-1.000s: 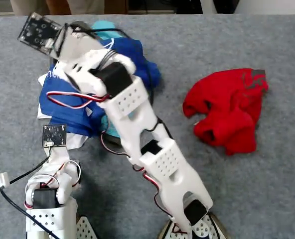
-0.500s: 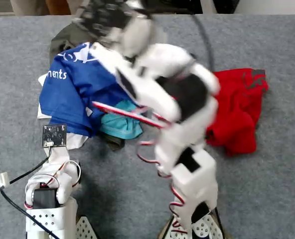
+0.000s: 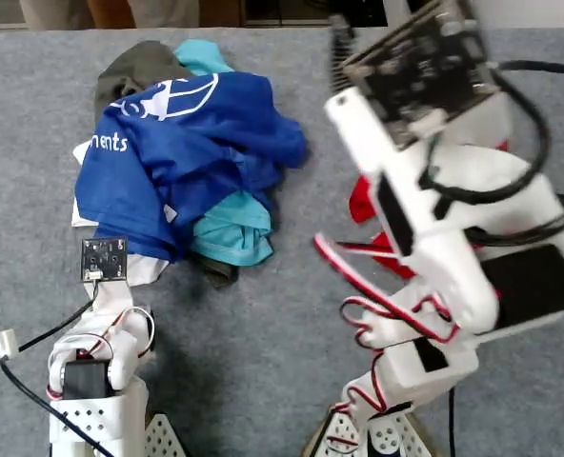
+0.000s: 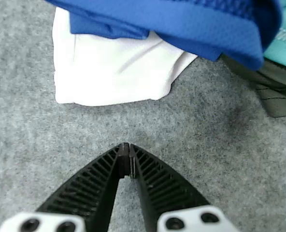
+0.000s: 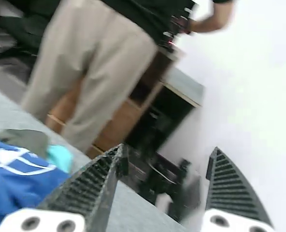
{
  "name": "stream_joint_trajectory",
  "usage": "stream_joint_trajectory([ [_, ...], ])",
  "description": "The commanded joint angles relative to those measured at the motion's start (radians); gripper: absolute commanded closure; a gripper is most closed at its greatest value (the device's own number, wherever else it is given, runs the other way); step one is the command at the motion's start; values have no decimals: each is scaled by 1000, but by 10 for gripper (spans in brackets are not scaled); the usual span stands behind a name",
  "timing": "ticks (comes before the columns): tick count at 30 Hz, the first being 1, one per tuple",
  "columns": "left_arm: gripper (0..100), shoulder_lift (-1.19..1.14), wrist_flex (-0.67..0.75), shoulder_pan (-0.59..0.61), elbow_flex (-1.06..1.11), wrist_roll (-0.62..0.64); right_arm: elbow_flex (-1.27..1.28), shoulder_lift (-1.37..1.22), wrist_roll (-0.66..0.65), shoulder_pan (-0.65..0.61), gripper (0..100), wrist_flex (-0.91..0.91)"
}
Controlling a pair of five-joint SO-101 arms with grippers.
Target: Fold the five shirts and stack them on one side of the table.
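Note:
A pile of shirts lies at the table's back left: a blue shirt (image 3: pixel 196 143) on top, with a teal one (image 3: pixel 230 228), an olive one (image 3: pixel 134 67) and a white one (image 3: pixel 141 269) under it. A red shirt (image 3: pixel 360 205) lies at the right, mostly hidden behind my raised right arm (image 3: pixel 453 219). My right gripper (image 5: pixel 167 164) is open and empty, high in the air and pointing into the room, with the blue shirt (image 5: pixel 12 174) off to its left. My left gripper (image 4: pixel 126 162) is shut on nothing, over bare table just short of the white shirt (image 4: pixel 114 72).
The grey felt table (image 3: pixel 263 362) has free room in the middle and front. My left arm (image 3: pixel 96 371) sits at the front left corner. A person stands beyond the table's far edge, touching nothing on it.
My right arm has swung from over the blue pile to the right and lifted high. The blue shirt now lies crumpled on the pile. The left arm has not moved.

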State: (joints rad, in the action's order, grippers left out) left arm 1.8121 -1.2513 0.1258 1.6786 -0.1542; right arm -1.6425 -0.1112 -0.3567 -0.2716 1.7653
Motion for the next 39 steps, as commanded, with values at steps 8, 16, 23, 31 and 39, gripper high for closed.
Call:
stream_joint_trajectory([
  [8, 981, 7, -3, -3, 12, 0, -13, 42, -5, 85, 728, 21],
  [16, 981, 7, -3, -3, 12, 0, -22, 51, -6, 85, 728, 21],
  [23, 981, 7, -3, -3, 12, 0, -12, 147, -6, 84, 728, 21],
  [31, 981, 7, -3, -3, 12, 0, 145, 208, -6, 85, 728, 23],
  [39, 981, 7, -3, -3, 12, 0, 441, 300, -6, 85, 728, 23],
])
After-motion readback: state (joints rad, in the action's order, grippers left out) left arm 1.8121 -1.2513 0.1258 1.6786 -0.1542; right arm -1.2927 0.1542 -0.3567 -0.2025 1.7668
